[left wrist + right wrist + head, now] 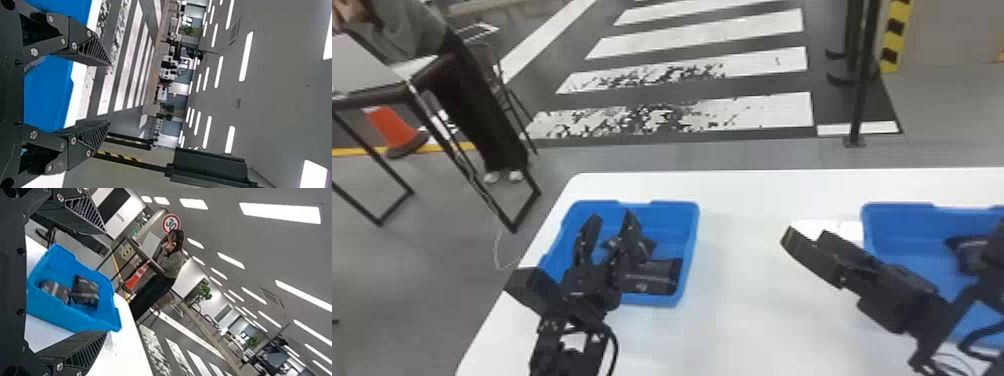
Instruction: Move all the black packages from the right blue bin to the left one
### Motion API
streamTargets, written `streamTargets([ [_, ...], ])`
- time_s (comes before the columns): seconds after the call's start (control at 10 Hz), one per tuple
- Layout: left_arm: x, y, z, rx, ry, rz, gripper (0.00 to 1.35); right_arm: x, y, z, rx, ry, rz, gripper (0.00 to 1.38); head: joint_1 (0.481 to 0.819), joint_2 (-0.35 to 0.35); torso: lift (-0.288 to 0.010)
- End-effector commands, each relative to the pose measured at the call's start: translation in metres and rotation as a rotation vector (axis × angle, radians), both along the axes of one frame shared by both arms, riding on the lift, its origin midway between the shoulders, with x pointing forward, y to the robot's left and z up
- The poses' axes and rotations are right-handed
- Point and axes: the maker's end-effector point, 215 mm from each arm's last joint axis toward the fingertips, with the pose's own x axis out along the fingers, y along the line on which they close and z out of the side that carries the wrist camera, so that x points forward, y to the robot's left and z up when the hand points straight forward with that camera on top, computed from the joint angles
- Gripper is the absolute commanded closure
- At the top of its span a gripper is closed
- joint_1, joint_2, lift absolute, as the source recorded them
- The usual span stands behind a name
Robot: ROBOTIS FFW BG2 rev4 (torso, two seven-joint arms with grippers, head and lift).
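I see two packages (87, 293) inside the left bin (682, 220); another package (968, 255), likely, awaits right of it. Left gripper (110, 93), right gripper (106, 282): gaping, empty.

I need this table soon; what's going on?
The robot is moving black packages from the right blue bin to the left one, which holds at least two. Its left gripper is over that bin, its right gripper between the bins, both open and empty. Another package lies in the right bin.
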Motion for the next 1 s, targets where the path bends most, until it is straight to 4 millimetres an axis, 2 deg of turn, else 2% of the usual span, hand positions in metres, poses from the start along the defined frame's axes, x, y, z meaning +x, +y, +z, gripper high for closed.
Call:
streamTargets([
  [0.0,-0.013,-0.016,0.034,-0.044,-0.107,-0.018,0.31,0.024,-0.052,0.004,-0.136,-0.088,-0.116,0.13,0.695,0.35,-0.132],
  [0.1,-0.024,-0.034,0.059,-0.048,-0.154,-0.047,0.35,0.041,-0.093,0.005,-0.242,-0.133,-0.218,0.12,0.695,0.35,-0.132],
  [0.2,-0.036,-0.055,0.074,-0.069,-0.164,-0.084,0.36,0.053,-0.135,0.003,-0.36,-0.162,-0.324,0.12,0.695,0.294,-0.132],
  [0.3,-0.044,-0.083,0.072,-0.123,-0.112,-0.144,0.36,0.06,-0.171,0.003,-0.471,-0.171,-0.426,0.12,0.695,0.253,-0.132],
  [0.5,-0.051,-0.119,0.065,-0.212,-0.084,-0.211,0.36,0.071,-0.232,-0.014,-0.646,-0.111,-0.569,0.11,0.695,0.096,-0.132],
  [0.7,-0.052,-0.122,0.069,-0.205,-0.096,-0.218,0.36,0.084,-0.269,-0.033,-0.755,-0.052,-0.64,0.09,0.695,-0.029,-0.132],
  [0.9,-0.052,-0.123,0.065,-0.208,-0.089,-0.216,0.36,0.094,-0.285,-0.063,-0.812,0.025,-0.637,0.09,0.695,-0.067,-0.132],
])
